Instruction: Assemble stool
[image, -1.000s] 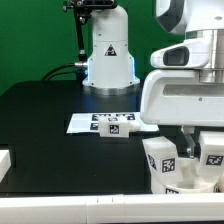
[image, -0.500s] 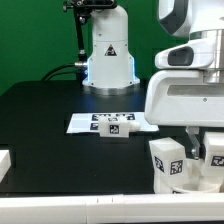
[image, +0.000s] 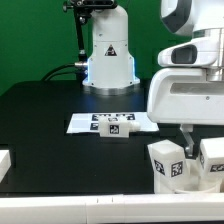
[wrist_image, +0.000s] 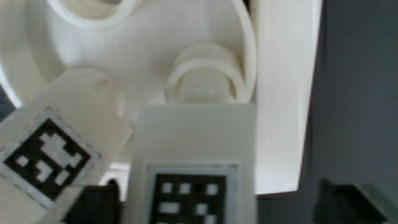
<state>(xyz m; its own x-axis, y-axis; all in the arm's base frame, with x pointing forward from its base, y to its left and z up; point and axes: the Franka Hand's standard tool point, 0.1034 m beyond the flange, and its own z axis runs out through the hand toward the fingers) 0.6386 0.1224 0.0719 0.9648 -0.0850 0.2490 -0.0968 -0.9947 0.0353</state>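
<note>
I cannot tell if the gripper (wrist_image: 210, 208) clamps the leg (wrist_image: 192, 140) between its fingers; if tilted, the leg could jam in the seat (wrist_image: 192, 28).

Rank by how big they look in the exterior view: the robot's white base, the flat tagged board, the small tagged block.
1. white base
2. marker board
3. small block
The base sits farthest back, yet looks largest.

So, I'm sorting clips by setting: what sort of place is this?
Probably a robotics lab bench: a black table backed by a green screen, a robot arm's base at the far edge, and the marker board of printed tags lying flat.
</note>
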